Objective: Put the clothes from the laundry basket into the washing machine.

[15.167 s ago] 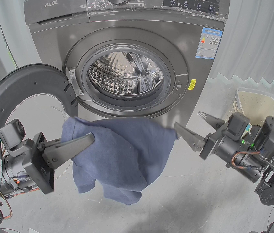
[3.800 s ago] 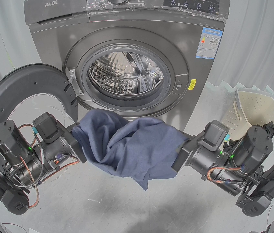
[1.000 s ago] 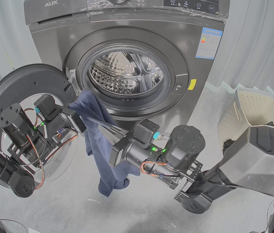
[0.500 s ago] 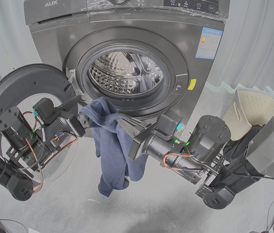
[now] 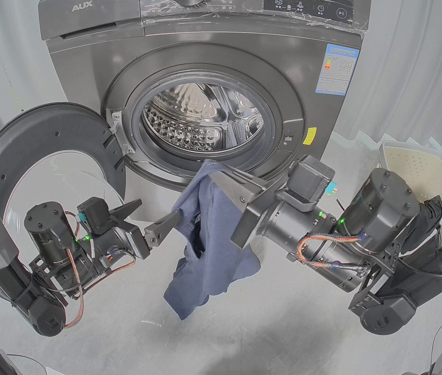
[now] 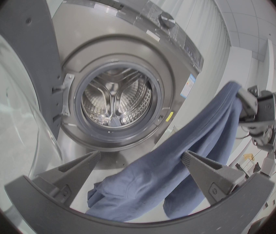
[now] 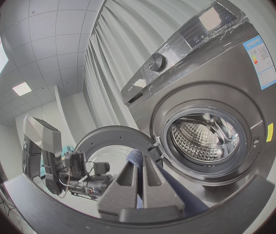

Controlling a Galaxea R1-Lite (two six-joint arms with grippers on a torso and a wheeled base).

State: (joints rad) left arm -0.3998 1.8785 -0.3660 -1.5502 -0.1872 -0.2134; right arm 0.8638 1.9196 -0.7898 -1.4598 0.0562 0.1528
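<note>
The washing machine (image 5: 96, 53) has its door (image 5: 33, 136) swung open at left. Below the door, the left gripper (image 5: 161, 208) is spread wide and holds nothing, its tips just beside the blue garment (image 5: 208, 246). The garment hangs before the drum (image 5: 205, 118), pinched at its top by the closed right gripper (image 5: 220, 175). The laundry basket (image 5: 419, 170) sits far right.

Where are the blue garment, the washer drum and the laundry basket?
blue garment (image 5: 210, 256): head view, middle of the hanging cloth.
washer drum (image 5: 179, 128): head view, perforated steel wall inside.
laundry basket (image 5: 419, 167): head view, cream inner wall.
</note>
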